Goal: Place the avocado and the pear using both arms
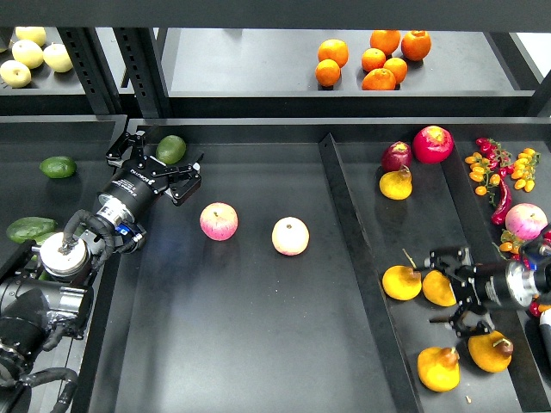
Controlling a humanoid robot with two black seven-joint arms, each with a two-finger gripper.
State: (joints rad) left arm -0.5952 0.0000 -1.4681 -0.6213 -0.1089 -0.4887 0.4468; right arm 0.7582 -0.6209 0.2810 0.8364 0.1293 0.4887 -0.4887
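My left gripper (pixel 161 165) is open, its fingers spread high above the table, with a dark green avocado (pixel 170 148) lying below at the back of the middle tray. Two more avocados (pixel 58 167) lie in the left tray. My right gripper (pixel 444 289) is open above the right tray, over a yellow-orange pear (pixel 436 292). Another pear (pixel 401 282) lies just left of it. Two pears (pixel 491 352) lie nearer the front and one pear (pixel 395 183) lies further back.
Two pink apples (pixel 219 221) (pixel 290 236) lie in the middle tray. A raised divider (pixel 351 249) separates the middle and right trays. Red fruits (pixel 432 144), cherry tomatoes (pixel 521 168) and a chilli are at the right. Oranges (pixel 379 60) and pale apples (pixel 30 53) sit on the upper shelf.
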